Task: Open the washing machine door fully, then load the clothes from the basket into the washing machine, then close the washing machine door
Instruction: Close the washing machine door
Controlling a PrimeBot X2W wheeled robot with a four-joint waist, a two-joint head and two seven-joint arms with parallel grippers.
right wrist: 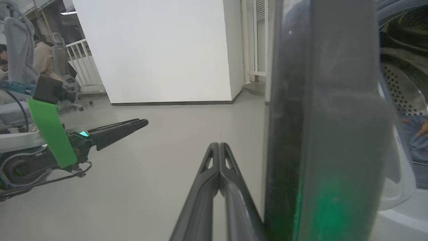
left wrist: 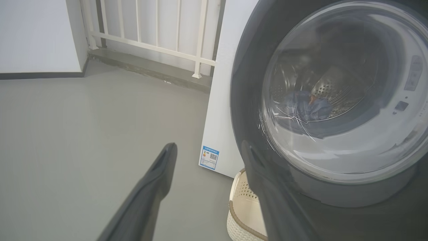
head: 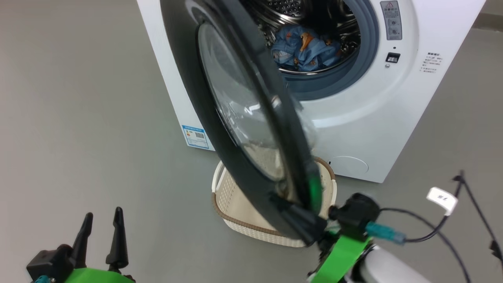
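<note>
Clothes (head: 304, 49) lie inside the washer (head: 373, 118), a blue heap with orange prints low in the steel drum, behind the grey-blue gasket. The door (head: 235, 110) stands part open, swung out from the washer's left side. The head view sees it nearly edge-on, its glossy black ring and domed glass hanging over the basket (head: 232, 188). The basket sits on the grey floor (head: 78, 118) just in front of the washer, partly hidden by the door. It looks empty where its inside shows.

The right end effector (head: 277, 202) is fully closed, its two fingers (right wrist: 202, 190) pressed together with nothing between them. It lies at the door's lower edge on the outer, black side. In the right wrist view the paired fingers run alongside the door's rim. Whether they push on it or merely touch cannot be told.

The left end effector (head: 103, 214) is spread wide and holds nothing. It hangs low at the left, well apart from door and basket. Its fingers point toward the washer's left side, where a small blue label (head: 195, 136) is stuck near the bottom corner. Through the door glass in the left wrist view the clothes show dimly in the drum.
</note>
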